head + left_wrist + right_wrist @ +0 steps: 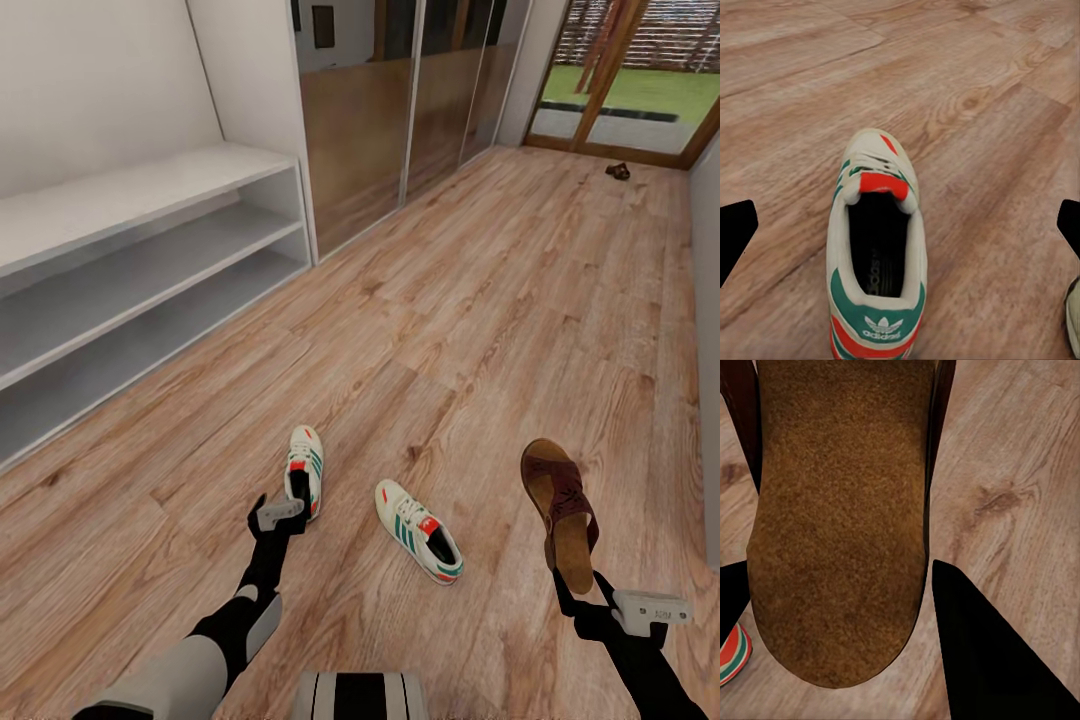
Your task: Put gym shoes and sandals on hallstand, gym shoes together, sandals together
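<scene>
Gripping a sandal (562,510) by its heel end, the right gripper (572,592) holds it above the floor (480,300), fingers (982,660) clamped on either side of the cork footbed. The left gripper (290,510) hovers spread wide over one sneaker (306,468), its fingertips (735,236) well apart beside the heel. A second sneaker (420,530) lies between the arms. Another sandal (617,171) sits far off near the glass door. The rack (150,260) stands at left, shelves bare.

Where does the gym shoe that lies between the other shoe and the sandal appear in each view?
Head: shoe, lower centre.
Left wrist: pale sliver at the edge, beside the other shoe.
Right wrist: striped heel beside the sandal.
Shared: wood floor.
</scene>
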